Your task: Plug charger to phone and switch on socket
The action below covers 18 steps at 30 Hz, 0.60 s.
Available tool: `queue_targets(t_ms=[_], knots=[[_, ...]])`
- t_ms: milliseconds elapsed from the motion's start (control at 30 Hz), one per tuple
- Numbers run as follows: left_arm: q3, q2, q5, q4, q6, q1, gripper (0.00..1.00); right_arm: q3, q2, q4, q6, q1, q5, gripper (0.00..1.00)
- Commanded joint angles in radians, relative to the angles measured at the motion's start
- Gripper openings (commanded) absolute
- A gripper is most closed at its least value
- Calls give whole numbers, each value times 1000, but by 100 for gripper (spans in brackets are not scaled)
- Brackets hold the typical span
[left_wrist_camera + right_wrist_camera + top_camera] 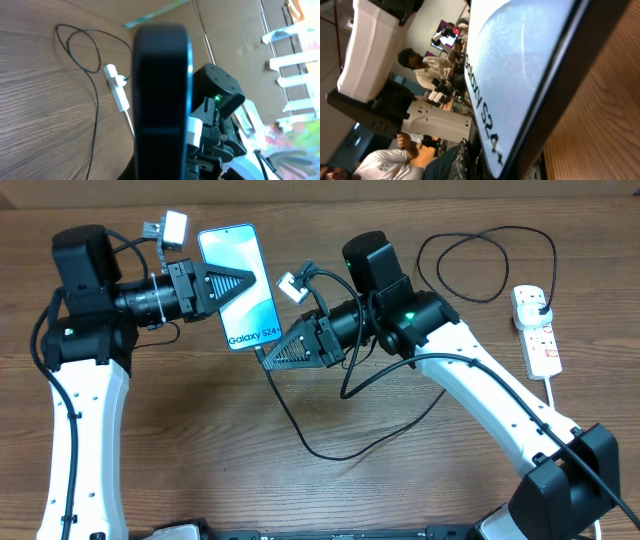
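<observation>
The phone (pixel 255 310), with a lit pale blue screen and "Galaxy S24+" text, is held off the table at the left of centre, and my left gripper (pixel 248 280) is shut across its upper half. In the left wrist view it fills the middle as a dark slab (pixel 161 90). My right gripper (pixel 268 356) is shut on the charger's connector end, right at the phone's lower edge (pixel 520 65); the tip itself is hidden. The black charger cable (pixel 330 455) loops from there over the table. The white socket (pixel 540 335) lies at the far right with a white plug (pixel 538 305) in it.
A loose coil of the black cable (pixel 485 255) lies at the back right beside the socket (pixel 117 87). The socket's white cord (pixel 560 405) runs toward the front right, past my right arm's base (pixel 575 480). A cardboard wall edges the back of the wooden table (pixel 200 450).
</observation>
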Motion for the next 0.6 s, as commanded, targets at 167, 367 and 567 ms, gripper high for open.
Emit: queue_targets(t_ms=[167,367,567], knots=[[-17,-23,32,-85,118,-36,4,39,-22,124,129,-10,101,4],[-17,-23,31,-92,125,-36,4,39,-22,127,154,-12,151,4],[-17,-23,27,-93,125,-36,4,39,-22,127,154,-44,145,16]])
